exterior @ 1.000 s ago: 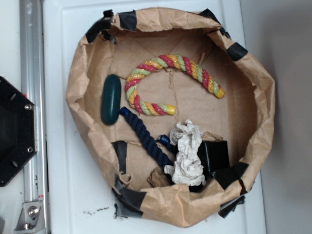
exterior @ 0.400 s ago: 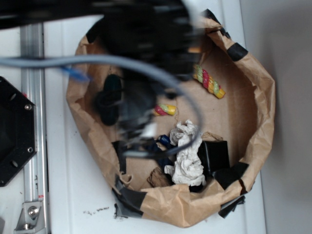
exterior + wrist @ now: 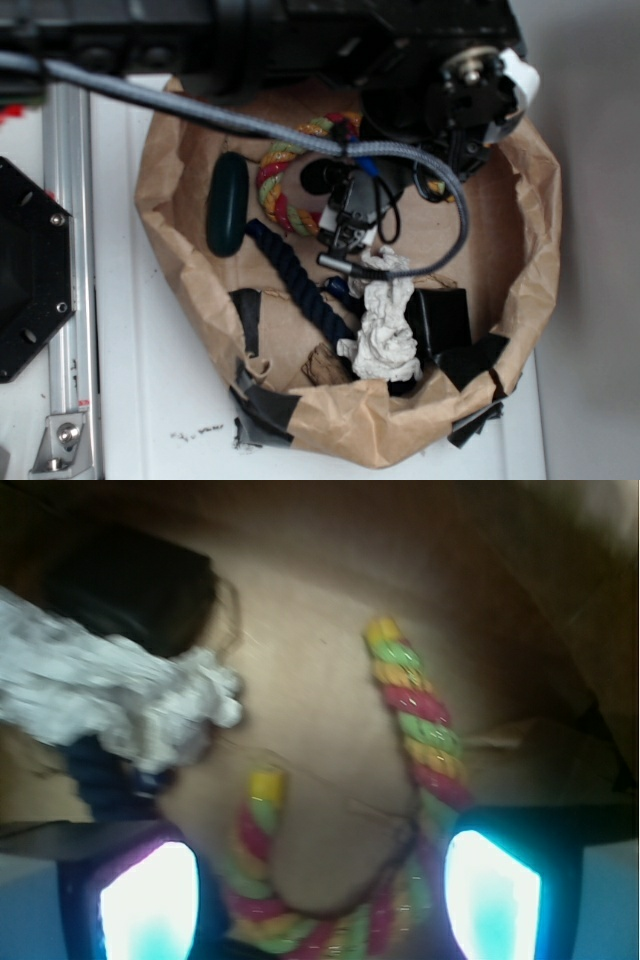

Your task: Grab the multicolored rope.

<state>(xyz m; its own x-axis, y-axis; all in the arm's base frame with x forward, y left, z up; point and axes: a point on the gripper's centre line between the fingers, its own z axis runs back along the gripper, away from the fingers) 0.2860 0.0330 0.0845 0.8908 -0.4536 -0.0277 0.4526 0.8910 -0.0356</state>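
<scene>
The multicolored rope (image 3: 272, 187), twisted from red, yellow and green strands, lies curved in a U on the floor of the brown paper bag (image 3: 160, 215). In the exterior view the arm hides its right half. My gripper (image 3: 342, 212) hangs over the inside of the curve. In the wrist view the rope (image 3: 415, 715) runs up on the right to a yellow end, and its other yellow end sits left of centre. My gripper (image 3: 320, 900) is open, its two lit pads (image 3: 150, 900) spread wide on either side of the rope's bend. The view is blurred, so I cannot tell if they touch.
Inside the bag lie a dark green oval object (image 3: 227, 203), a navy blue rope (image 3: 300, 285), crumpled white paper (image 3: 385, 320) and a black box (image 3: 437, 320). A grey cable (image 3: 200, 115) crosses the bag. A metal rail (image 3: 65, 250) and a black base (image 3: 30, 270) stand at the left.
The arm has swung in from the top and now covers the bag's upper part. The gripper has come down over the rope's curve. The rope has not moved.
</scene>
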